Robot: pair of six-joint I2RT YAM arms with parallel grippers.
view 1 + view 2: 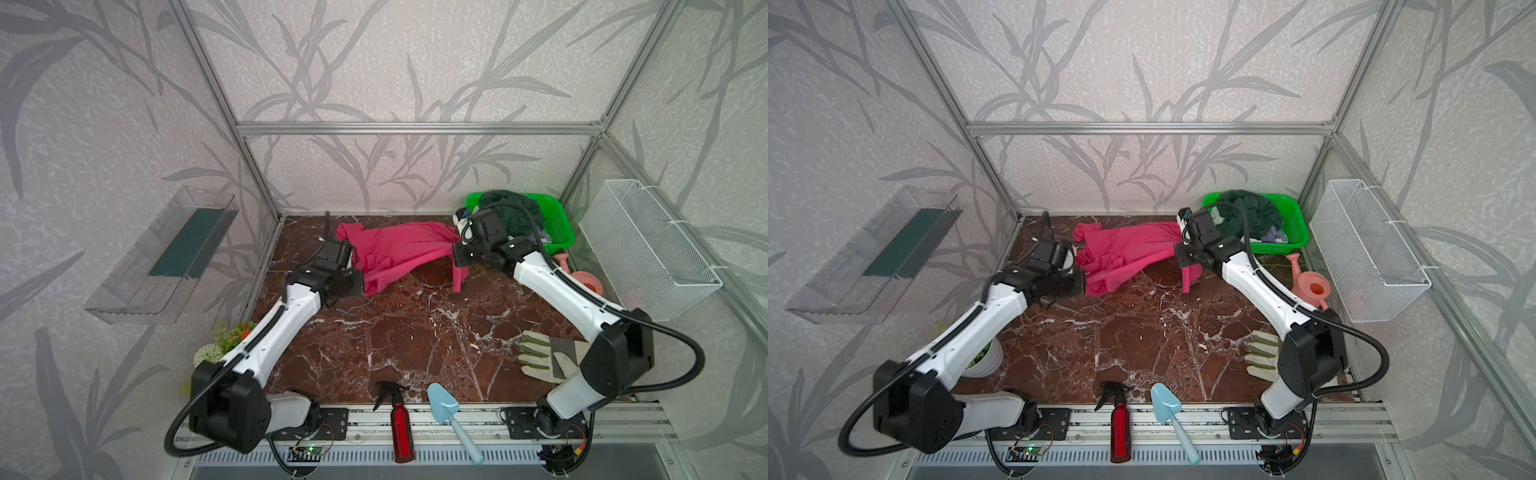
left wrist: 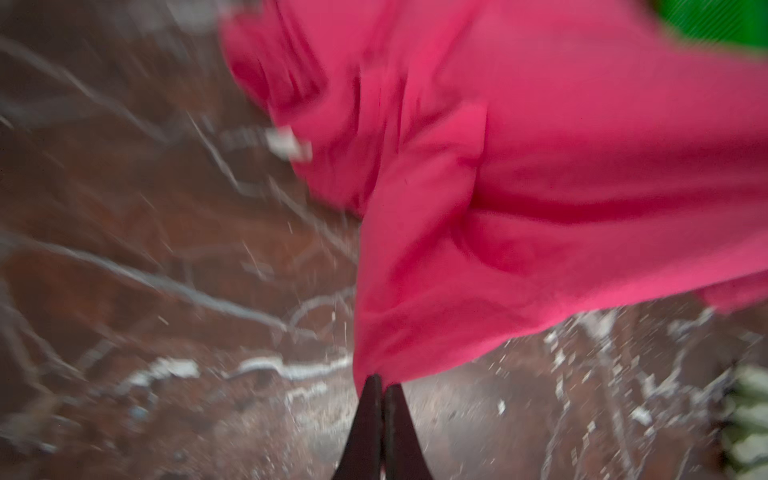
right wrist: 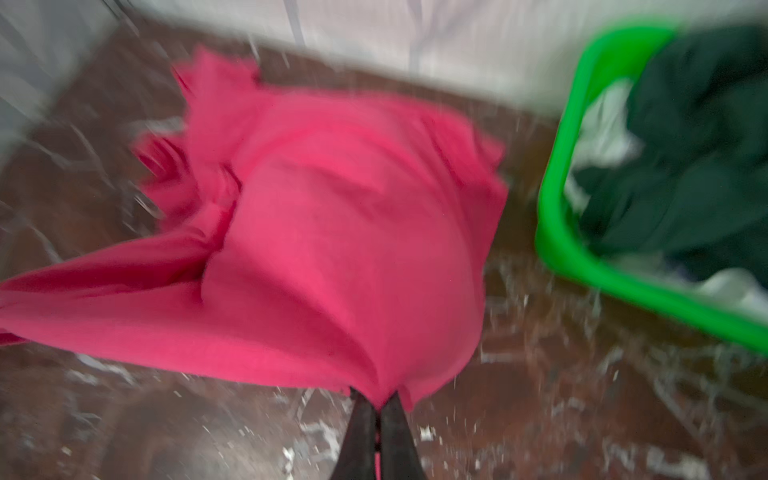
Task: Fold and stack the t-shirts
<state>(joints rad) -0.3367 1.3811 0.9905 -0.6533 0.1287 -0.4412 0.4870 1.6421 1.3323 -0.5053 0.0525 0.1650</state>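
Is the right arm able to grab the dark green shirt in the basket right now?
Probably not yet: the right end effector is shut on the pink t-shirt, though the dark green t-shirt lies uncovered close by.

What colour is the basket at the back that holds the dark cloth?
The basket is bright green, clearest in a top view.

the pink t-shirt [image 1: 399,249] hangs stretched, rumpled, over the bench [image 1: 395,332]. the dark green t-shirt [image 1: 513,212] lies bunched atop whitish ones [image 3: 602,124] in a basket [image 1: 561,245].
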